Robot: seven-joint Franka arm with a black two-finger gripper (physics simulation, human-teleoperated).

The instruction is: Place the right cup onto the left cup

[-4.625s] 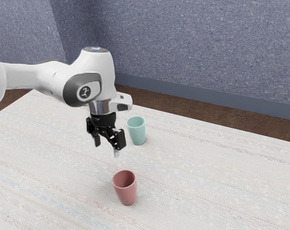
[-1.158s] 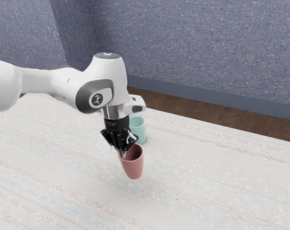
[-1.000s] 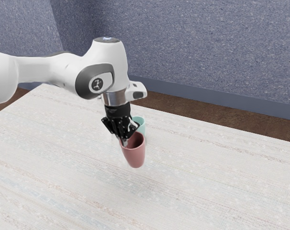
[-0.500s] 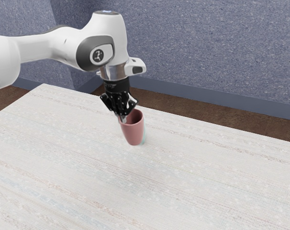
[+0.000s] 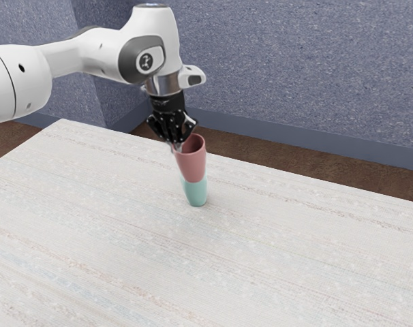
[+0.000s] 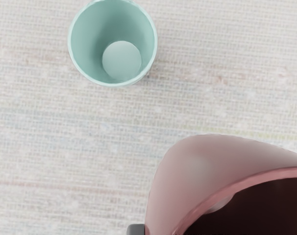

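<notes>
While the gripper [image 5: 176, 146] is pinching its wall at the rim, the pink cup [image 5: 191, 167] is hanging in the air over the table [image 5: 261, 252], mouth facing up and body staying roughly upright. It is showing a smooth, dusty-pink outside, a dark red hollow and sides narrowing toward the base. Its base is overlapping the teal cup [image 5: 196, 193] in the exterior view, but the wrist view is showing the two apart, so the pink cup is not yet resting on the other. The teal cup is standing upright on the table, its pale inside and round bottom showing from above. Farther off, brown floor [image 5: 295, 166] is running past the table edge, and a speckled blue-grey wall [image 5: 295, 68] is rising behind it.

Compared with half a second ago, the gripper and the pink cup are sitting higher in the exterior view, and more of the teal cup is showing beneath. In the earliest picture the pink cup was standing on the table, apart from the gripper; now it is hanging from it. The teal cup is keeping its place.
</notes>
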